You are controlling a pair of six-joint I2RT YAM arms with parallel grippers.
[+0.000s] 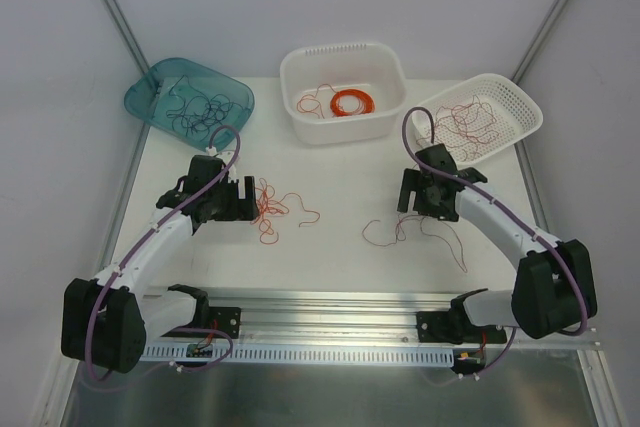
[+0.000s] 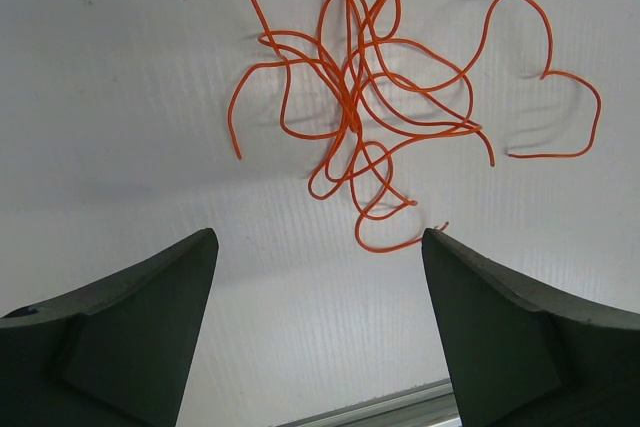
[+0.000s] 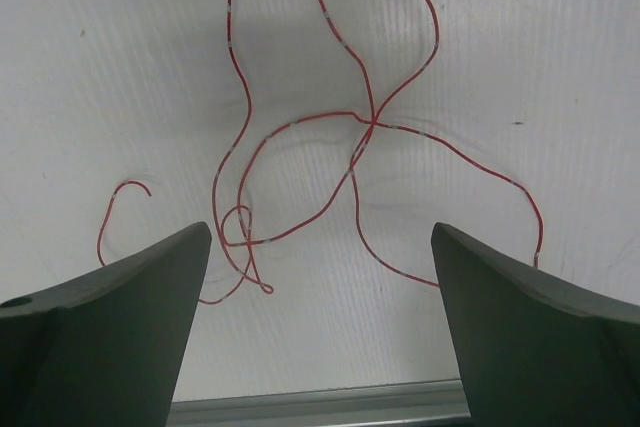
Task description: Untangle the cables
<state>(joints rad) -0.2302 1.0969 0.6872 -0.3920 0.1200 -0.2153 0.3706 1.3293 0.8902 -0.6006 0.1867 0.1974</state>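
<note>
Left wrist view: the left gripper (image 2: 318, 247) has its two dark, matte, wedge-shaped fingers (image 2: 150, 317) spread wide with nothing between them; just beyond the tips lies the orange-red cable (image 2: 350, 117), a thin glossy wire bunched into a loose knot where many loops cross at one point; free ends curl out to the left and right of it, one bending into a heart-like curve at the far right.

From above, that knot sits on the white, faintly ribbed table (image 1: 340, 267) just to the right of the left gripper; its bunch runs roughly from far to near, with one tail hooking off toward the table's middle.

The right gripper (image 3: 320, 237) is likewise wide apart and holds nothing; ahead of it the dark red cable (image 3: 300, 122), finer and duller, lies in slack open loops that cross at one spot and form a small loop near the left finger; in the overhead picture it sprawls mostly left to right, its long tail trailing toward the near right.

Farther back stand three containers: a translucent teal tub (image 1: 160, 72), tilted, holding squiggly black cables (image 1: 200, 112); a white tub (image 1: 300, 62) with slotted rim holding a neat orange ring coil (image 1: 352, 102) and a loose red strand (image 1: 312, 102); a white perforated basket (image 1: 525, 112), tilted, holding tangled red wires (image 1: 470, 122).
</note>
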